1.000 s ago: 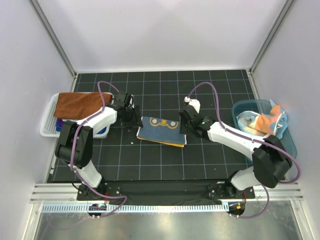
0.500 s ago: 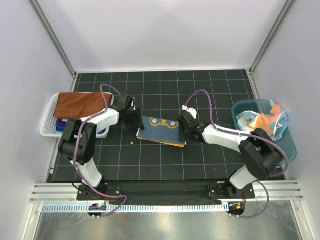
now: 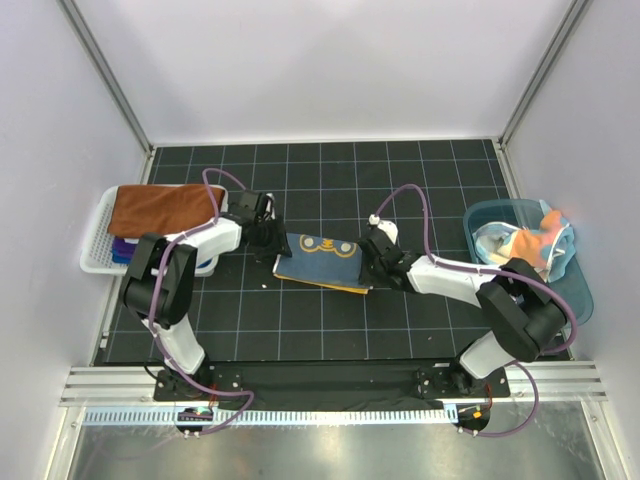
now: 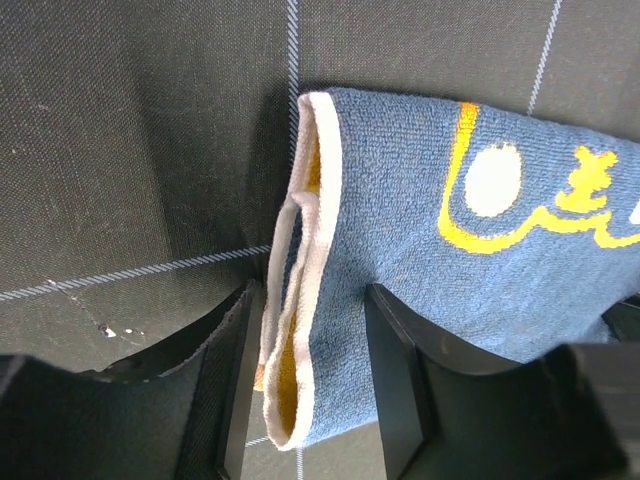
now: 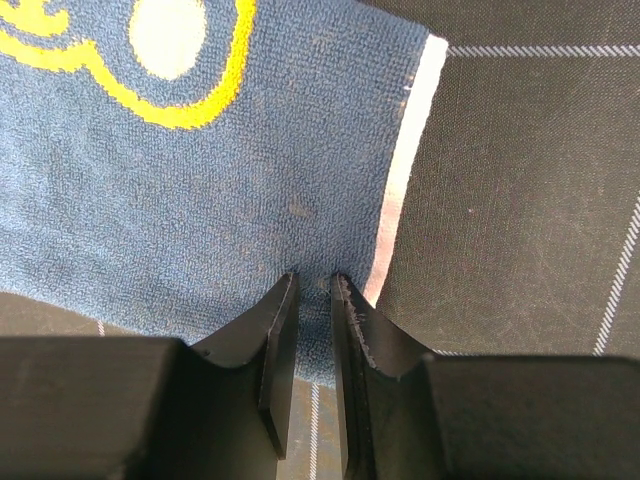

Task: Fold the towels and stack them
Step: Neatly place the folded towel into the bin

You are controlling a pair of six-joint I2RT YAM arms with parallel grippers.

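A folded navy towel with yellow marks point(image 3: 320, 260) lies flat on the black mat at the centre. My left gripper point(image 3: 272, 241) is at its left edge. In the left wrist view the jaws are open point(image 4: 305, 400) and straddle the towel's white-trimmed folded edge point(image 4: 300, 300), with a gap on both sides. My right gripper point(image 3: 372, 256) is at the towel's right edge. In the right wrist view its jaws point(image 5: 314, 300) are almost closed, poised over the navy cloth point(image 5: 200, 180) just inside the white hem point(image 5: 405, 170).
A white slatted basket point(image 3: 95, 262) stands at the left with a rust brown towel point(image 3: 155, 207) draped over it and a purple one point(image 3: 120, 245) beneath. A teal tub point(image 3: 578, 290) at the right holds orange and pale towels point(image 3: 525, 240).
My right gripper has come down and in onto the towel's right edge. My left gripper has shifted slightly right onto the towel's left edge. The towel has not moved.
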